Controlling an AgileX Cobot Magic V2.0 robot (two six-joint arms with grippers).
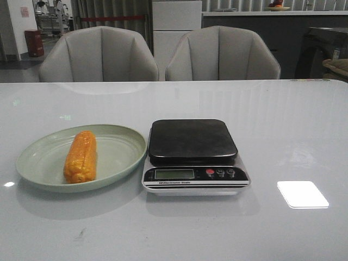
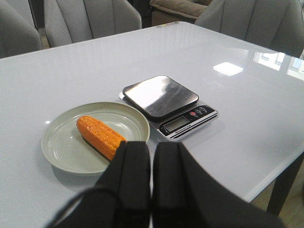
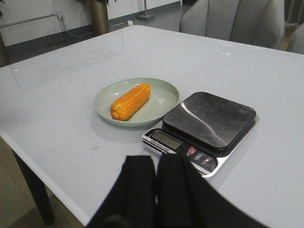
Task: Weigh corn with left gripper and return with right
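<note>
I see the corn (image 1: 80,156) lying flat in the pale green plate (image 1: 122,142), its long axis running roughly from 12 to 6 o'clock in my front view. The plate sits on the white tabletop (image 1: 283,119) with the kitchen scale (image 1: 193,156) just beside it at 3 o'clock, their edges close or touching. The scale's dark platform is bare and its display looks blank to me. Neither arm shows in the front view. From my left wrist camera the left pincer (image 2: 152,183) has its jaws pressed together, gripping nothing, above the tabletop short of the plate. My right pincer (image 3: 156,190) is likewise closed and empty, hanging back from the scale.
</note>
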